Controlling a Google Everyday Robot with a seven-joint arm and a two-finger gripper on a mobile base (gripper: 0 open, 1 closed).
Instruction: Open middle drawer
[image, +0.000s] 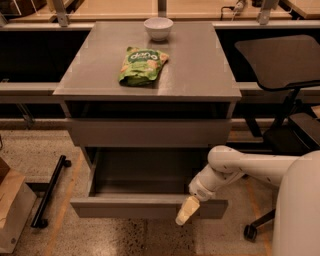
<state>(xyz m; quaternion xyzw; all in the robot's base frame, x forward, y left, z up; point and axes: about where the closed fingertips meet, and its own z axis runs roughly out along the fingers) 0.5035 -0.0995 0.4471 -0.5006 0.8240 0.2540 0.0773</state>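
Starting nearest us, we see the white arm (250, 167) reaching in from the right, with its gripper (186, 214) hanging over the front edge of the middle drawer (125, 207), touching or just above it; we cannot tell how wide it stands, but it does not hold the panel. That drawer stands well out from the grey cabinet (200, 75), its deep box bare. Above it the top drawer (150, 132) sits closed. On the cabinet top lie a green snack bag (142, 65) and, further back, a white bowl (158, 28).
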